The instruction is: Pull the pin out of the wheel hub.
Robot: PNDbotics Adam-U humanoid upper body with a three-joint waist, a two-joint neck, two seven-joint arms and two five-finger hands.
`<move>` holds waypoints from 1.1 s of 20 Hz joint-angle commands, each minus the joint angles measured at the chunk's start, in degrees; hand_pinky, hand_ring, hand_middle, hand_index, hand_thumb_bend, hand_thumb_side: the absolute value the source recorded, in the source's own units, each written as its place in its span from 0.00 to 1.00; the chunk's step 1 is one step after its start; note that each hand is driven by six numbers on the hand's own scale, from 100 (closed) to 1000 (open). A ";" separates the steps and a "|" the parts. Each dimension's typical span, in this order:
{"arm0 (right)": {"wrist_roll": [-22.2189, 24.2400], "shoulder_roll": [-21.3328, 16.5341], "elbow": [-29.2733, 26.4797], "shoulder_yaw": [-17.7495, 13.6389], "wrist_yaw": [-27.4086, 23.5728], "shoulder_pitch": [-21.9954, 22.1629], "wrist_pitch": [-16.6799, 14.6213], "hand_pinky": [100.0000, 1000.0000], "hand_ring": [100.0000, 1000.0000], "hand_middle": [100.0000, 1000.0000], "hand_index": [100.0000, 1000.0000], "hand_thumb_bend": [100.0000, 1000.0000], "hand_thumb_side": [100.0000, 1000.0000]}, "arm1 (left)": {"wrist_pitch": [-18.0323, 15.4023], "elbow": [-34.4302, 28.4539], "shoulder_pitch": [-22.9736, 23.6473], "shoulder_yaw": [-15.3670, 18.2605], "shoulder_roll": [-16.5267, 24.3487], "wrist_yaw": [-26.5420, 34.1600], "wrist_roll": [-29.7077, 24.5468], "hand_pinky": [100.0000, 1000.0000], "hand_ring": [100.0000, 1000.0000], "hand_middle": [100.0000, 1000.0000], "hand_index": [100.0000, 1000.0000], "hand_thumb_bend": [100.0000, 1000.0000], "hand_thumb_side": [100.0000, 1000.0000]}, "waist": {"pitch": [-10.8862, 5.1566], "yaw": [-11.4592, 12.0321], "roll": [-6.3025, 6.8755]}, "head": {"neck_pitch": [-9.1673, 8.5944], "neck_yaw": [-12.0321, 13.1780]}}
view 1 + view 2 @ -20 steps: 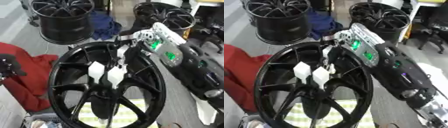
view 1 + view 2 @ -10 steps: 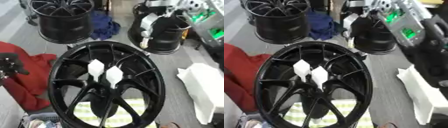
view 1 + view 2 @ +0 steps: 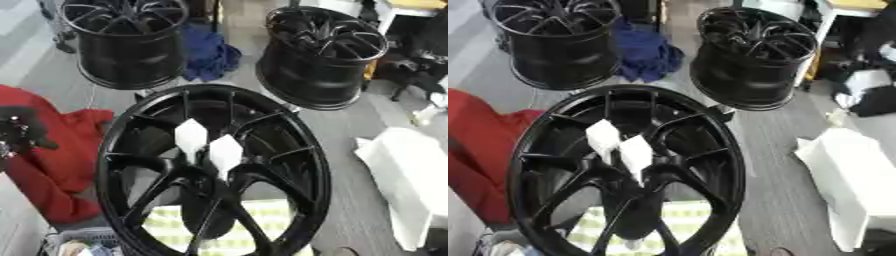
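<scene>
A large glossy black spoked wheel hub (image 3: 214, 170) lies face-up in the lower middle of both views, its rim a near-round oval, wider from left to right than from near to far. Two white, cube-like blocks stand at its centre where the spokes meet, side by side and touching, each tapering to a point at its lower end (whether either is the pin itself cannot be told). The spokes fan outward from them to the rim.

Under the near part of the hub lies a yellow-green and white checked cloth (image 3: 258, 225), showing through the gaps between the spokes. To the left a red fabric heap (image 3: 52, 170) spreads over the grey floor (image 3: 772, 150), and at the left edge of the left eye view the left hand, black and blurred, sits against it. To the right is a white sheet-like bundle (image 3: 850, 175).

Beyond the hub stand two more black wheel rims, one far left (image 3: 129, 40) and one far right (image 3: 325, 52), with a crumpled blue cloth (image 3: 208, 52) between them.

The right hand is not clearly seen in either view, so nothing can be said of its fingers.
</scene>
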 commanded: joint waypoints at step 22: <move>-64.47 29.49 22.36 12.63 -28.97 5.30 -36.47 0.63 0.57 0.63 0.80 0.03 0.36 | -13.16 9.96 -0.08 0.45 0.35 -5.86 -0.47 0.66 0.55 0.55 0.75 0.00 0.84 | 0.91 -0.05 2.48 | -1.24 0.29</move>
